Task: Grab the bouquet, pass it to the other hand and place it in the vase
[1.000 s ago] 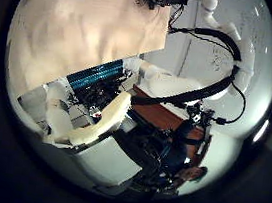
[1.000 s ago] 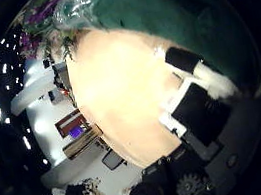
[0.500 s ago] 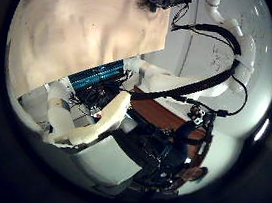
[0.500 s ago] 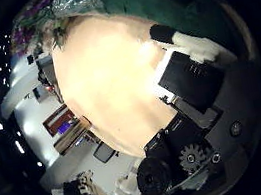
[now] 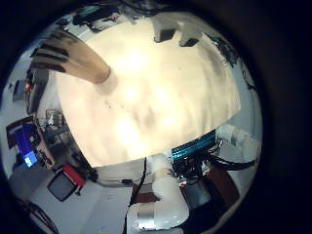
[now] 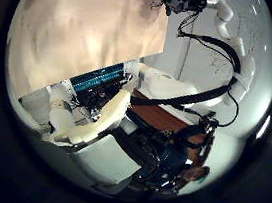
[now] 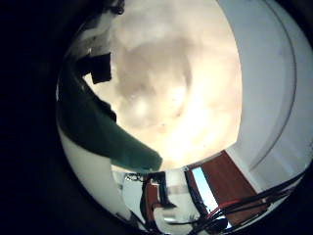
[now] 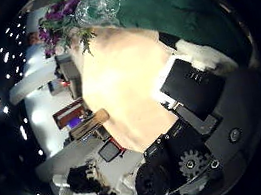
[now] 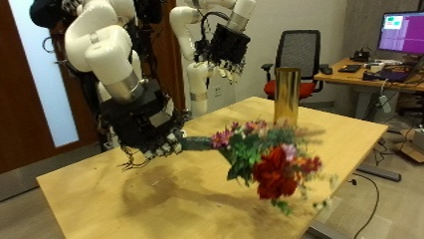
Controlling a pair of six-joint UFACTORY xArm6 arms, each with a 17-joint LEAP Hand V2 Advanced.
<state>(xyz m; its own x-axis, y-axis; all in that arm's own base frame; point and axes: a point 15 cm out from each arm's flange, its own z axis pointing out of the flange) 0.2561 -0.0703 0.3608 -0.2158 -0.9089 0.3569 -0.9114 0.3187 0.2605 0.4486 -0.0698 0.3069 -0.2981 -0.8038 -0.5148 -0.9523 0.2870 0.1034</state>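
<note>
In the outside view the bouquet (image 9: 272, 164) of red, pink and purple flowers hangs over the wooden table (image 9: 146, 204). Its green wrapped stem end sits in my right hand (image 9: 143, 124), which is shut on it. My left hand (image 9: 225, 45) hangs high above the far side of the table, fingers relaxed and holding nothing. The right thumb side palm view shows the flowers (image 8: 63, 13), the green wrap (image 8: 171, 9) and the vase (image 8: 90, 122). The left little finger side palm view shows the vase (image 5: 83, 60).
An office chair (image 9: 303, 50) and a desk with a monitor (image 9: 398, 30) stand beyond the table. A wooden door (image 9: 20, 60) is behind the arms. The table's near edge runs below the flowers.
The right thumb side palm view has shifted, so my right hand has moved with the bouquet; the flowers show more fully. My left hand has barely moved.
</note>
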